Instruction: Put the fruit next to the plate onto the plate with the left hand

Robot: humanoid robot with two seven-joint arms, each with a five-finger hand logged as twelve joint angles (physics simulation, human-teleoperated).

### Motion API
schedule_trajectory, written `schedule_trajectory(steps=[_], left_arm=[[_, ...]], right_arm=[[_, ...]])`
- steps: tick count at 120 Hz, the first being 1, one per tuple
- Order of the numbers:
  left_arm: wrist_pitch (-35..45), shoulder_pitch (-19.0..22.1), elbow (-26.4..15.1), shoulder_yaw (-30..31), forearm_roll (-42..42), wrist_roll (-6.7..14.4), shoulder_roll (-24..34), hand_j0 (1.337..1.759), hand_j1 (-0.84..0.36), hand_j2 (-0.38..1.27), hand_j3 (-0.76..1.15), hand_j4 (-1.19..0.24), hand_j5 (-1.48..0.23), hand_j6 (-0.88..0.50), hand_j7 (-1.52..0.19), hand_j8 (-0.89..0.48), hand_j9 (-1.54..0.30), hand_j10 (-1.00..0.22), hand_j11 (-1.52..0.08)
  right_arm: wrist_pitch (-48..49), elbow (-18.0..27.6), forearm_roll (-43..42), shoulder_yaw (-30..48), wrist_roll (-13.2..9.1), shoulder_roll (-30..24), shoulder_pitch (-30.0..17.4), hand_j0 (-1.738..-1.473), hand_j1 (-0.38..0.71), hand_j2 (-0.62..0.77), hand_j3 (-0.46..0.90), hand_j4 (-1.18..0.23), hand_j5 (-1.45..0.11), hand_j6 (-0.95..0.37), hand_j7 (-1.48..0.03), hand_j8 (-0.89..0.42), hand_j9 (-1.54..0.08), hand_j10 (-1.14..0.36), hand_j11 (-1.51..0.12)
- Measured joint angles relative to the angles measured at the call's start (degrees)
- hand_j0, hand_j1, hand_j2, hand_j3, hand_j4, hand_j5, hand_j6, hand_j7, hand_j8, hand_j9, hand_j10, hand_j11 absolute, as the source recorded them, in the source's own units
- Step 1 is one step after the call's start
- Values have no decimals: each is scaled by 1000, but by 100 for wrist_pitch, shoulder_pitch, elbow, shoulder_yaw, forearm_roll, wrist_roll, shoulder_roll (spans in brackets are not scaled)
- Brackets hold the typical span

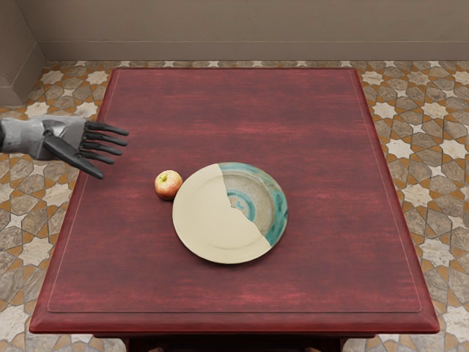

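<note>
A small red and yellow apple (168, 184) sits on the dark red table, touching or nearly touching the left rim of a round plate (212, 227). The plate is cream on its left part and teal and grey on its right. My left hand (95, 147) reaches in from the left edge, hovering over the table's left border. Its black fingers are spread and straight, holding nothing. The hand is up and to the left of the apple, roughly a hand's length away. The right arm does not show.
The red wooden table (242, 110) fills most of the view, with a raised lip around its edge. Patterned floor tiles surround it, and a beige wall runs along the top.
</note>
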Motion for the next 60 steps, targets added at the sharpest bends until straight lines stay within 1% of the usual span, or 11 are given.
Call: schedule_trajectory(steps=[12,22,29,41,48,60], left_arm=[[0,19,76,-6,-36,27,-1,1658,59,50,0,-243,-316,-243,-316,-243,-316,-243,-316],[0,-57,136,-47,-170,17,20,1658,59,49,0,-243,-316,-243,-316,-243,-316,-243,-316],[0,-140,153,-67,-98,21,55,1658,58,49,0,-243,-316,-243,-316,-243,-316,-243,-316],[0,-452,141,-111,341,28,58,1658,59,50,0,-243,-316,-243,-316,-243,-316,-243,-316],[0,-516,109,-181,747,34,-5,1658,59,49,0,-243,-316,-243,-316,-243,-316,-243,-316],[0,-512,-253,-451,1725,41,-11,1658,59,50,0,-244,-316,-244,-316,-244,-316,-243,-316]], right_arm=[[0,3,0,0,22,0,4,-1658,-323,-4,0,-22,-29,-22,-29,-22,-29,-22,-29],[0,6,2,0,30,0,7,-1658,-323,-4,0,-22,-29,-22,-29,-22,-29,-22,-29],[0,7,5,0,33,0,12,-1658,-323,-4,0,-22,-29,-22,-29,-22,-29,-22,-29],[0,8,7,3,35,0,16,-1658,-322,-4,0,-22,-29,-22,-29,-22,-29,-22,-29],[0,4,4,2,36,0,17,-1658,-323,-4,0,-22,-29,-22,-29,-22,-29,-22,-29],[0,-8,1,1,36,0,18,-1658,-323,-4,0,-22,-29,-22,-29,-22,-29,-22,-29]])
